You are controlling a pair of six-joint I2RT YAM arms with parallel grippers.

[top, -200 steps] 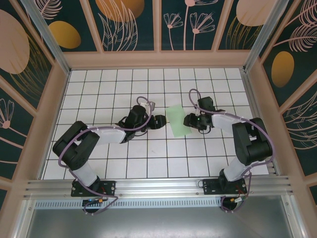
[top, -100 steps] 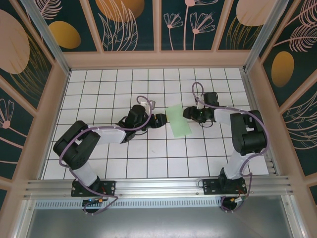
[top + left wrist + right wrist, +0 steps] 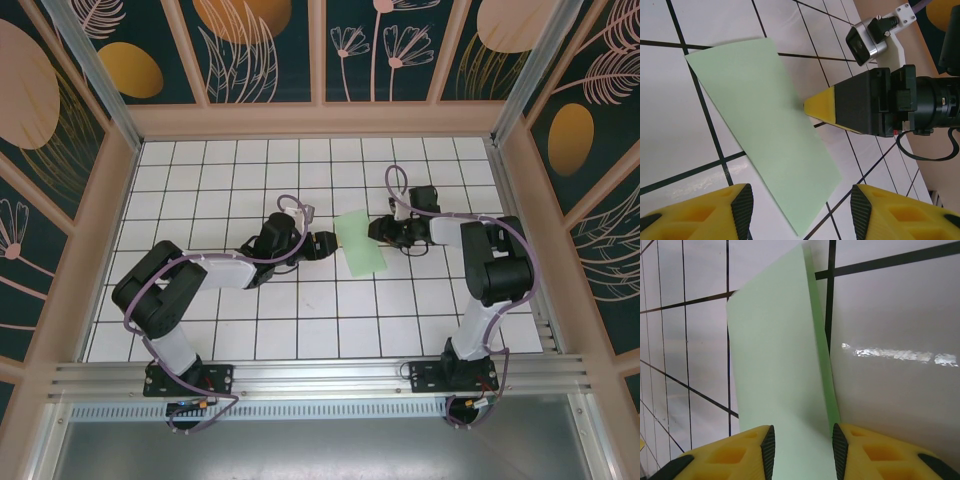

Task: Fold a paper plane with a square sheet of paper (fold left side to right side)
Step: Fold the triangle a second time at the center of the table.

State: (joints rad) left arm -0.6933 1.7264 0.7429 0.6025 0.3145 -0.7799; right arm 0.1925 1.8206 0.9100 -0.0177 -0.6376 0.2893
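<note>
The square sheet of paper (image 3: 360, 243) lies on the tiled table as a pale green oblong, doubled over, with a raised edge along its right side in the right wrist view (image 3: 775, 365). My right gripper (image 3: 377, 231) is at the sheet's right edge, low over it. Its jaws (image 3: 802, 450) stand a little apart, with the paper's surface showing in the gap. In the left wrist view its yellow tip (image 3: 810, 105) touches the sheet (image 3: 765, 120). My left gripper (image 3: 325, 243) hovers just left of the paper, open and empty (image 3: 800, 207).
White grid tiles (image 3: 300, 310) cover the table, with free room in front of the paper and behind it. Patterned walls (image 3: 320, 50) close in the back and both sides. The right arm's cable loops above its wrist (image 3: 395, 185).
My right gripper has shifted toward the far end of the paper's right edge and its jaws have narrowed. The left arm and the paper have stayed put.
</note>
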